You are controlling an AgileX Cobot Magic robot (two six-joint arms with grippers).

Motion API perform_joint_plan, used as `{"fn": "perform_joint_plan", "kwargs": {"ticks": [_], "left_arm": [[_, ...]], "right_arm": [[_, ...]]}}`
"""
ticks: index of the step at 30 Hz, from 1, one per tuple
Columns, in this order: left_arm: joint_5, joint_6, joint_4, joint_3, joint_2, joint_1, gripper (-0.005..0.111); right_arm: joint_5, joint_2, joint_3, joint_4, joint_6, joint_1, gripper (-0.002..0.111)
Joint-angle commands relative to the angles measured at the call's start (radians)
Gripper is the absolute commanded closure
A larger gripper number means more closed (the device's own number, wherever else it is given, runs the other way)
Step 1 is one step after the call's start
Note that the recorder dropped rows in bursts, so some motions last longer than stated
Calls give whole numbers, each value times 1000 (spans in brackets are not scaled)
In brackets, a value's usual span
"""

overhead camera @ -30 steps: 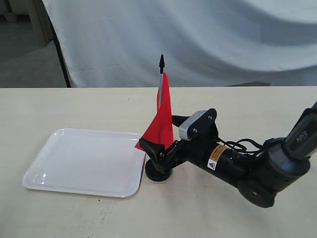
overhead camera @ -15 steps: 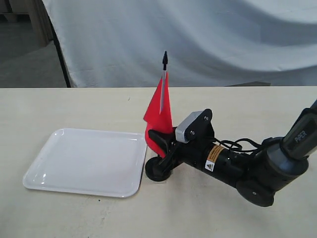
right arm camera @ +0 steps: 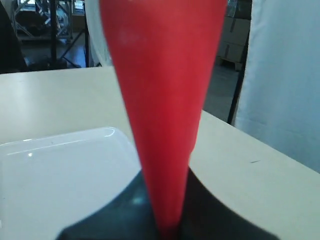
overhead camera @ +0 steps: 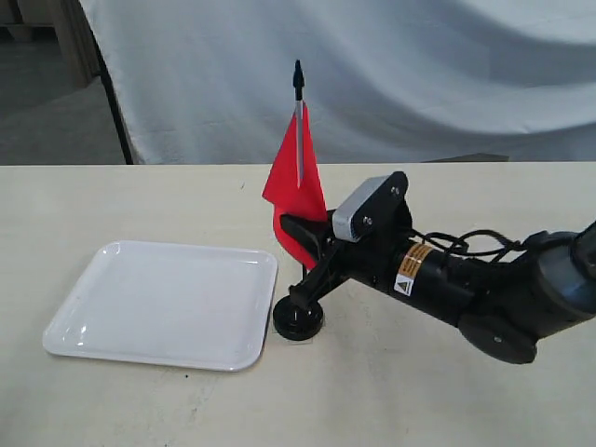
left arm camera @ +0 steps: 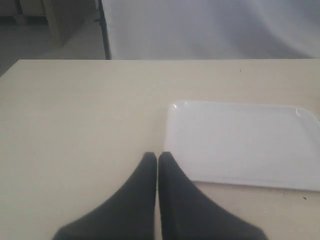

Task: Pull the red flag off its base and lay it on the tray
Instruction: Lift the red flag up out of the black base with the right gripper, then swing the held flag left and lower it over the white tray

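Note:
In the exterior view the red flag (overhead camera: 292,197) stands upright on its thin pole, black tip at the top, directly above the black round base (overhead camera: 298,323). My right gripper (overhead camera: 303,261) is shut on the flag's lower part, reaching in from the right. The pole's lower end shows between its fingers and the base, lifted with the flag. The right wrist view is filled by the red flag (right arm camera: 165,100), pinched in the right gripper (right arm camera: 167,230). The white tray (overhead camera: 163,303) lies left of the base. Seen only in its wrist view, my left gripper (left arm camera: 157,156) is shut on nothing beside the tray (left arm camera: 240,145).
A white cloth backdrop (overhead camera: 391,74) hangs behind the beige table (overhead camera: 140,200). The right arm (overhead camera: 484,298) stretches low over the table's right side. The base stands close to the tray's right rim.
My right gripper has risen with the flag. The pole's tip now stands clearly higher and the cloth has swung round. Base and tray have not moved.

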Motion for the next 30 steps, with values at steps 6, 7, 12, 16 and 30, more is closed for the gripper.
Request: {"fn": "perform_joint_plan", "kwargs": {"ticks": [6,7,12,16,30], "left_arm": [[-4,-2,-5,2,-1,-2,105],[-4,-2,-5,2,-1,-2,105],[-4,-2,-5,2,-1,-2,105],[-4,-2,-5,2,-1,-2,105],[-4,-2,-5,2,-1,-2,105]], "right_arm": [[679,-263,-75,11,-12,65,108],[819,-270,-114,24,-12,88,108],[1243,-241,-289,48,-17,197,108],[1526,-173,-431,-65,-6,302,109],[1983,181,-858,-497,65,596,109]]}}
